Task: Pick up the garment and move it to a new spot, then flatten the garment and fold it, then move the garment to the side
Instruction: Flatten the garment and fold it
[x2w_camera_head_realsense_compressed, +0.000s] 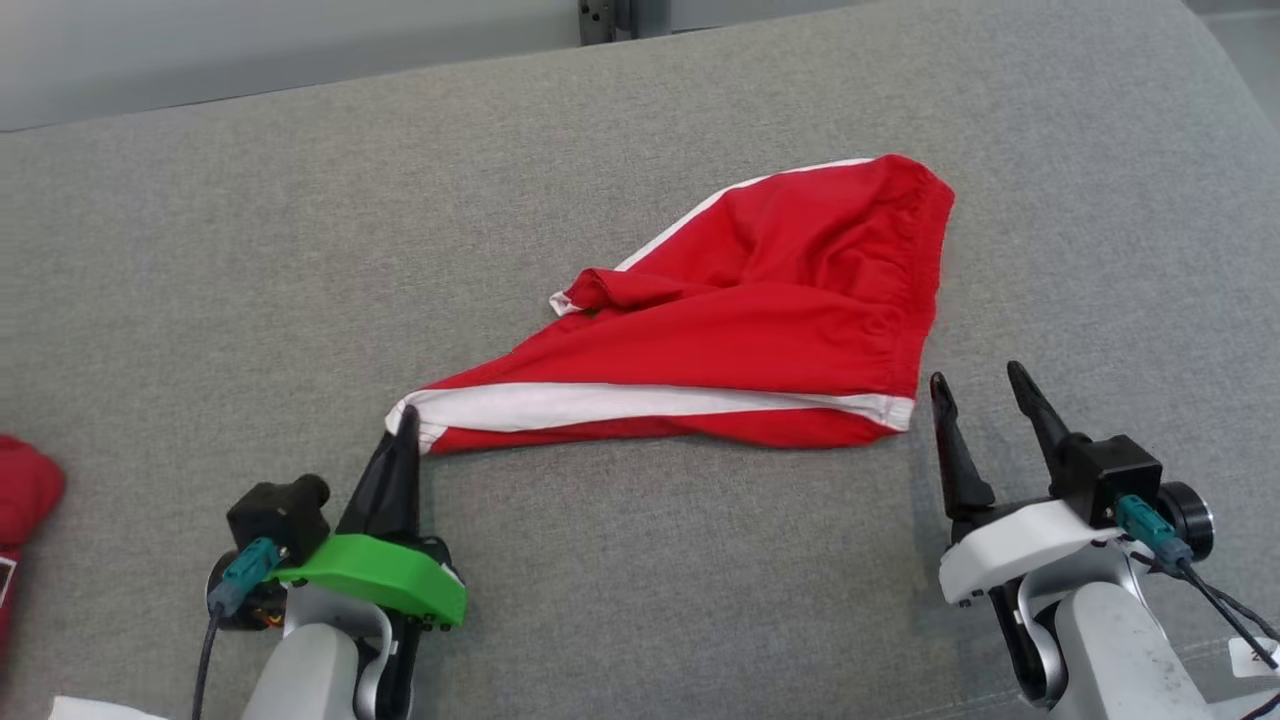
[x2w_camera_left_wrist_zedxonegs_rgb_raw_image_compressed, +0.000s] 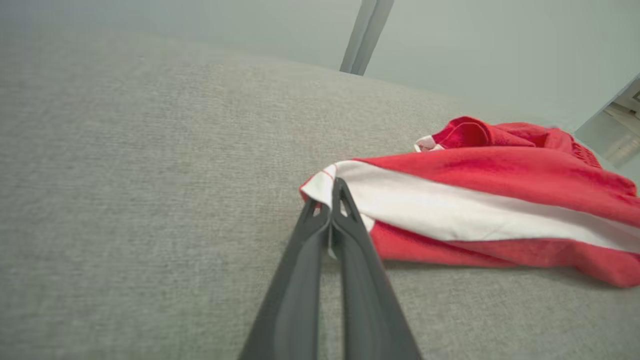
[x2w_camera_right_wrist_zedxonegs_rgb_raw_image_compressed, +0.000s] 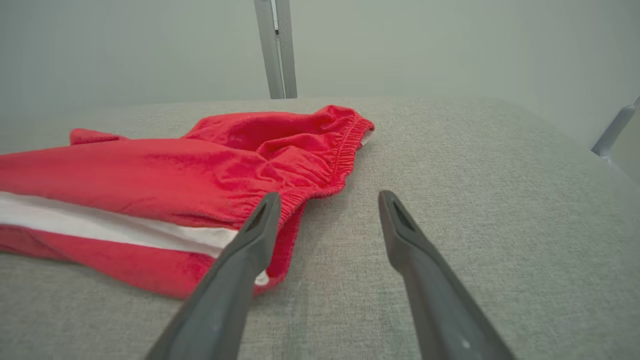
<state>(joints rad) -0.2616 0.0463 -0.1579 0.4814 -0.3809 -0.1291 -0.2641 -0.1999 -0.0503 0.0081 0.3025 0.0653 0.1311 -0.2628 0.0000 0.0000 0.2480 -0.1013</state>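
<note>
The garment (x2w_camera_head_realsense_compressed: 740, 330) is a pair of red shorts with a white side stripe, lying crumpled on the grey cushion (x2w_camera_head_realsense_compressed: 300, 250). My left gripper (x2w_camera_head_realsense_compressed: 405, 428) is shut on the garment's near-left hem corner, where the white stripe ends. The left wrist view shows both fingers pressed together on that white corner of the garment (x2w_camera_left_wrist_zedxonegs_rgb_raw_image_compressed: 450, 210), with the gripper (x2w_camera_left_wrist_zedxonegs_rgb_raw_image_compressed: 331, 197) at its edge. My right gripper (x2w_camera_head_realsense_compressed: 980, 385) stands open just right of the elastic waistband corner, apart from the cloth. In the right wrist view the garment (x2w_camera_right_wrist_zedxonegs_rgb_raw_image_compressed: 175, 175) lies left of the open gripper (x2w_camera_right_wrist_zedxonegs_rgb_raw_image_compressed: 327, 200).
A second red cloth (x2w_camera_head_realsense_compressed: 25, 500) lies at the far left edge of the cushion. The cushion's back edge meets a pale wall with a metal post (x2w_camera_head_realsense_compressed: 603, 18). Bare grey fabric stretches in front of and to the left of the garment.
</note>
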